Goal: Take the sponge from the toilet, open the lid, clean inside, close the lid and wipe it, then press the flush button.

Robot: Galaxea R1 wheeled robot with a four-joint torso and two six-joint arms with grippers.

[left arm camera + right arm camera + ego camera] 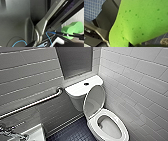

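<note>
The white toilet (93, 126) stands in the corner by the tiled wall. Its lid (94, 100) is raised and leans back against the tank, while the ring seat lies down over the open bowl. The small dark flush button (86, 84) sits in the middle of the tank top. The bright green sponge (140, 21) fills the right wrist view from close up. The left wrist view shows the sponge (73, 29) off to the side, with my right gripper (68, 35) shut on its lower edge. My left gripper holds nothing.
A metal grab bar (35, 104) runs along the grey tiled wall left of the tank. A white sink (35, 134) with a chrome tap (10, 133) sits at the near left. Dark tiled floor (75, 133) lies between sink and toilet. A round floor drain (164, 41) shows below the sponge.
</note>
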